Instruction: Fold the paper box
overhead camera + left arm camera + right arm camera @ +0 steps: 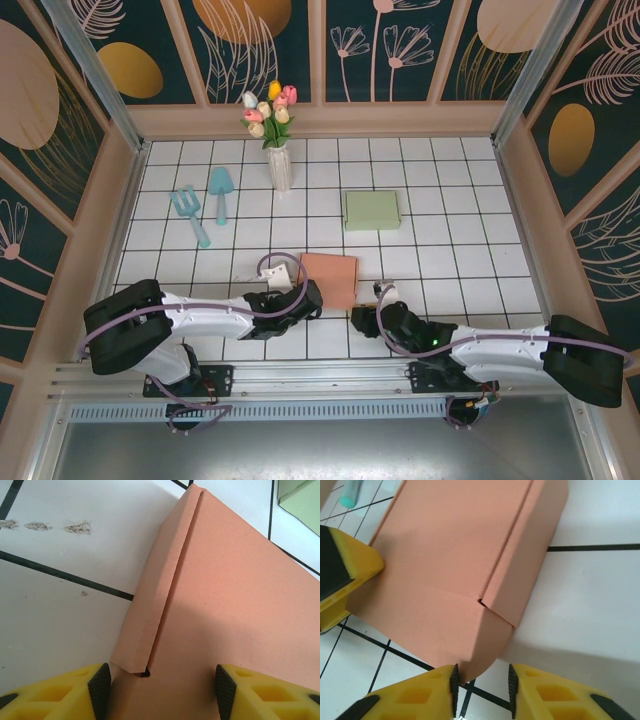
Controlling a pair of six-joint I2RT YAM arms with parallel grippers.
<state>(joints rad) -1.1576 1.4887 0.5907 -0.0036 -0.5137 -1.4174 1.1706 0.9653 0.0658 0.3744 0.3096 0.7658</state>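
The salmon paper box [328,278] lies closed and flat on the tiled table, near the front middle. My left gripper [310,297] is at its near left corner. In the left wrist view my left gripper [162,692] stands part open astride that corner of the box [235,595], left pad beside the folded side wall. My right gripper [362,312] is at the near right corner. There, in the right wrist view, my right gripper [481,687] stands open around a rounded flap tip of the box [450,555], which touches only its left pad. A left gripper finger [345,570] rests against the box's left side.
A pale green box [372,210] sits behind the salmon one, its corner in the left wrist view [300,505]. A teal fork [190,215] and a teal shovel [220,193] lie at the back left. A white vase of tulips [279,160] stands at the back.
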